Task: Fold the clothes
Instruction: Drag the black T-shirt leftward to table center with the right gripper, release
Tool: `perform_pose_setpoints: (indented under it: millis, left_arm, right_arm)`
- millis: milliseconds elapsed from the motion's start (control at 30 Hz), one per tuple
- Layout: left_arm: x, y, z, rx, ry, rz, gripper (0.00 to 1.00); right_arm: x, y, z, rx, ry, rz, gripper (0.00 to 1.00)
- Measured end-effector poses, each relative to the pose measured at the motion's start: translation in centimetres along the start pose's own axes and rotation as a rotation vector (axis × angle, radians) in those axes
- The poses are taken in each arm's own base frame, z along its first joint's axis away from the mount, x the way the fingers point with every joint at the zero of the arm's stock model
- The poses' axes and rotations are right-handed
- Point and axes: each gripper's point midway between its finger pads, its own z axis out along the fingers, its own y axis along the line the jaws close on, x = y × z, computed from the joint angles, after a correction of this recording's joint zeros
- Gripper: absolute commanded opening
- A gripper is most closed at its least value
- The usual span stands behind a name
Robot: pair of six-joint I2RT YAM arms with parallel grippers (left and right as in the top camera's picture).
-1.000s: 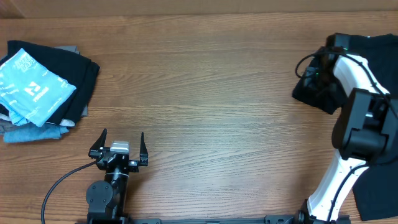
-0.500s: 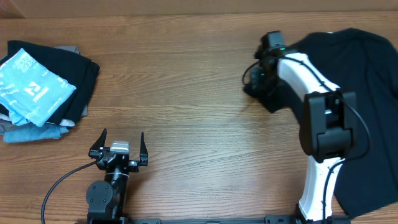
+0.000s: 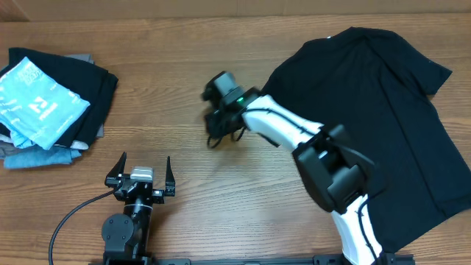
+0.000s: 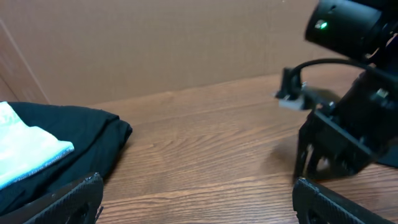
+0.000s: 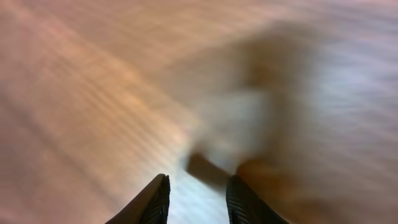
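Likely, the shirt [image 3: 390,96], spread across the right of the frame, would bunch or skew if dragged by the right gripper [image 3: 221,125] alone, now narrowly parted and empty at centre, while the left gripper [image 3: 143,173] idles wide at lower left.

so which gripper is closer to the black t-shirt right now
Right. The right gripper hangs just beside the black t-shirt, its arm reaching across the cloth; the left gripper sits well away from it, by its own base.
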Motion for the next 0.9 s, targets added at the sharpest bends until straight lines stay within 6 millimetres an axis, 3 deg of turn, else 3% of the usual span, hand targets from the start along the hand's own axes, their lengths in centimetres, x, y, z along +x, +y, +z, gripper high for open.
perform_pose_setpoints:
  millis: [67,133,200,267,333,400,467,533,700,900]
  left_arm:
    - [0.0,0.0,0.0,0.0,0.0,0.0,1.0]
    - [0.0,0.0,0.0,0.0,0.0,0.0,1.0]
    - [0.0,0.0,0.0,0.0,0.0,0.0,1.0]
    - [0.0,0.0,0.0,0.0,0.0,0.0,1.0]
    - [0.0,0.0,0.0,0.0,0.0,0.0,1.0]
    - [0.0,0.0,0.0,0.0,0.0,0.0,1.0]
    - [0.0,0.0,0.0,0.0,0.0,0.0,1.0]
    - [0.0,0.0,0.0,0.0,0.0,0.0,1.0]
    - [0.0,0.0,0.0,0.0,0.0,0.0,1.0]
    - [0.0,0.0,0.0,0.0,0.0,0.0,1.0]
  right_arm:
    - [-0.1,0.7,-0.1,-0.009,0.001,-0.01,0.38]
    - [-1.3,-0.2,-1.5,0.012,-0.022,0.011,0.38]
    - [-2.5,-1.7,-3.7,0.056,-0.051,0.051,0.38]
    - [-4.4,-3.7,-6.6,0.096,-0.114,0.102,0.31]
    - [-6.5,-7.0,-10.4,0.146,-0.203,0.183,0.04]
    - [-7.2,-11.1,-12.8,0.211,-0.251,0.277,0.04]
    - [-6.8,-15.3,-14.2,0.281,-0.269,0.371,0.04]
    - [-6.4,-18.3,-15.0,0.326,-0.278,0.43,0.04]
    - [-6.8,-21.2,-15.1,0.386,-0.325,0.493,0.04]
    - [-4.8,-24.0,-10.5,0.476,-0.265,0.582,0.04]
